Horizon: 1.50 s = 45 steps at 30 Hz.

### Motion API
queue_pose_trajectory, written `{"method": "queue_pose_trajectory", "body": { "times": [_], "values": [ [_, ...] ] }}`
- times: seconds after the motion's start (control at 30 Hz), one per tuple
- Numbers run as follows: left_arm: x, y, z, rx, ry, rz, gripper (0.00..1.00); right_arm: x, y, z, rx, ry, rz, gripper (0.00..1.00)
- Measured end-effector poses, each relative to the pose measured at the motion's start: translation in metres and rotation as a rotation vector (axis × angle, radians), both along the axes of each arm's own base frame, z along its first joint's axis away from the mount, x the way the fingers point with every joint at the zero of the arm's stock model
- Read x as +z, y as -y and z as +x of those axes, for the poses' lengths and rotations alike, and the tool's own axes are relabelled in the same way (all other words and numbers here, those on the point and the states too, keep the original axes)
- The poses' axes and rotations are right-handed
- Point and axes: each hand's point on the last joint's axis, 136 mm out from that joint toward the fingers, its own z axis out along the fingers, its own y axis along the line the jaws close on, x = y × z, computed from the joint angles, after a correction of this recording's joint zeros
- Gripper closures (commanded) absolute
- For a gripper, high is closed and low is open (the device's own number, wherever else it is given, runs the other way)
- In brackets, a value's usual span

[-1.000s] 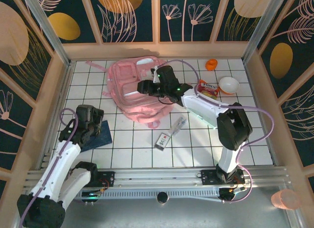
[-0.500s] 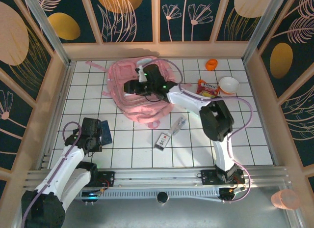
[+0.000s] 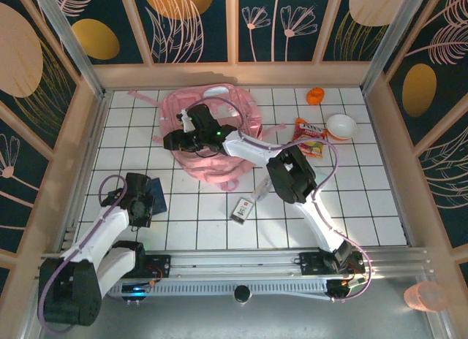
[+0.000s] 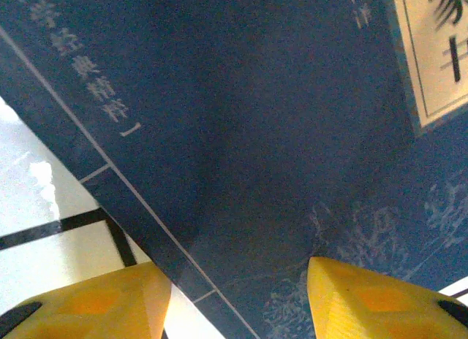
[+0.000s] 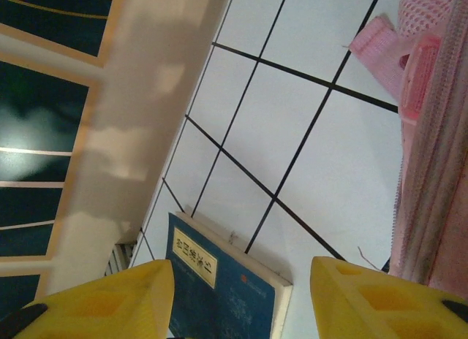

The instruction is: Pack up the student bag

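Note:
The student bag [image 3: 219,134], a big pink backpack, lies on the tiled table at the back middle. My right gripper [image 3: 172,140] reaches over its left edge. In the right wrist view the gripper [image 5: 241,302] is open with nothing between its yellow fingertips [image 5: 110,299], and the bag's pink fabric [image 5: 435,149] and a strap [image 5: 387,39] lie at the right. A blue book [image 3: 156,195] lies flat at the front left. My left gripper [image 3: 139,202] hovers low over it. Up close its jaws [image 4: 238,302] stand open astride the edge of the book's cover [image 4: 241,134].
A snack packet [image 3: 309,131], a white bowl [image 3: 341,126] and an orange item [image 3: 314,96] sit at the back right. A small card box [image 3: 242,208] and a clear tube [image 3: 265,185] lie in front of the bag. The wooden wall [image 5: 139,98] runs close on the left.
My right gripper has swung left across the bag to its left edge. My left gripper has dropped down and forward onto the book, and its jaws have narrowed.

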Motion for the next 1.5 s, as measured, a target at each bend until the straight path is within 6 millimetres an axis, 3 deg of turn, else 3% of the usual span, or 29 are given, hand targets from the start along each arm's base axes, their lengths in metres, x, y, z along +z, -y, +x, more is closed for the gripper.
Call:
{"method": "queue_pose_trajectory", "body": {
  "times": [0.1, 0.2, 0.4, 0.53, 0.67, 0.77, 0.83, 0.9, 1.13, 1.43, 1.5],
  "values": [
    [0.001, -0.006, 0.012, -0.046, -0.009, 0.027, 0.48, -0.002, -0.006, 0.002, 0.017, 0.005, 0.004, 0.50],
    [0.007, -0.021, 0.036, -0.064, 0.040, 0.091, 0.47, -0.004, -0.016, 0.006, 0.038, 0.022, 0.020, 0.50],
    [0.043, -0.043, 0.082, -0.114, 0.170, 0.203, 0.33, -0.024, -0.035, 0.009, 0.079, 0.009, 0.027, 0.50],
    [0.061, -0.051, 0.089, -0.103, 0.236, 0.225, 0.30, -0.036, -0.034, 0.007, 0.084, -0.011, 0.007, 0.50],
    [0.074, -0.080, 0.083, -0.001, 0.269, 0.251, 0.28, -0.036, -0.033, 0.007, 0.092, 0.000, 0.006, 0.50],
    [0.072, -0.098, 0.075, 0.067, 0.259, 0.268, 0.27, -0.037, -0.033, 0.007, 0.094, 0.000, 0.003, 0.50],
    [0.069, -0.107, 0.069, 0.104, 0.246, 0.275, 0.16, -0.039, -0.032, 0.006, 0.096, 0.000, 0.000, 0.49],
    [0.067, -0.114, 0.065, 0.136, 0.235, 0.284, 0.13, -0.040, -0.032, 0.006, 0.097, 0.000, -0.003, 0.49],
    [0.044, -0.127, 0.060, 0.161, 0.164, 0.292, 0.17, -0.045, -0.028, 0.003, 0.105, -0.001, -0.024, 0.49],
    [0.017, -0.127, 0.080, 0.023, 0.120, 0.296, 0.24, -0.041, -0.023, 0.001, 0.104, -0.005, -0.038, 0.49],
    [0.018, -0.127, 0.093, -0.012, 0.138, 0.294, 0.25, -0.040, -0.022, 0.001, 0.101, -0.004, -0.040, 0.49]
  ]
}}
